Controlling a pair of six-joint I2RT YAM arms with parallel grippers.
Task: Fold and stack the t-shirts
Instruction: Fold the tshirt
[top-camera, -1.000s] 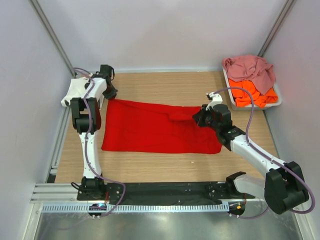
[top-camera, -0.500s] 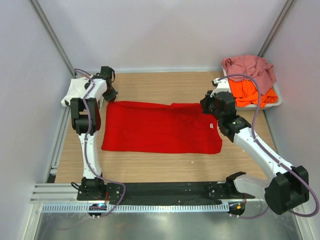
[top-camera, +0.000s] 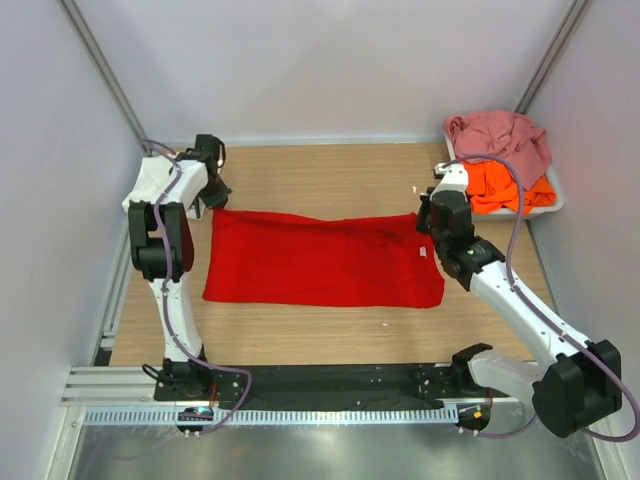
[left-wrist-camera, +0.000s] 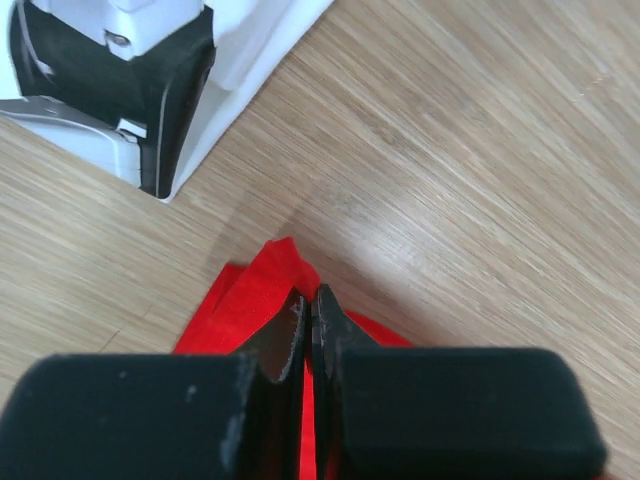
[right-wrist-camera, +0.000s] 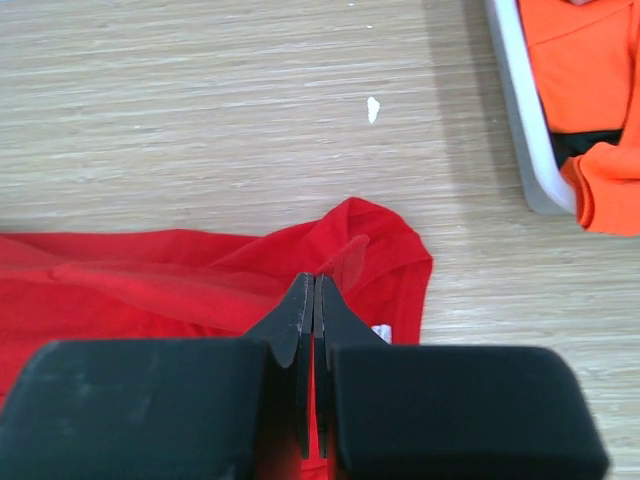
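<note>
- The left gripper (left-wrist-camera: 310, 300) had its fingers pressed flat together, a pinch of the red t-shirt (top-camera: 320, 260) caught between them at the shirt's far left corner.
- The right gripper (right-wrist-camera: 315, 290) was clamped likewise, no gap between its fingers, on the far right corner.
- How much cloth sat between either pair of pads I could not see; the fingers covered it, and from above the wrists hid the fingertips.
- The red t-shirt lay flat on the wooden table (top-camera: 330, 170), its long axis running left to right, with the far edge spanning the two grippers.
- I could not make out its neck or sleeves; only a small white tag (right-wrist-camera: 380, 333) showed near the right end.
- In the tray (top-camera: 452, 165) at the far right corner, the pink t-shirt (top-camera: 500, 135) was slumped over the orange t-shirt (top-camera: 505, 185), hiding much of it.
</note>
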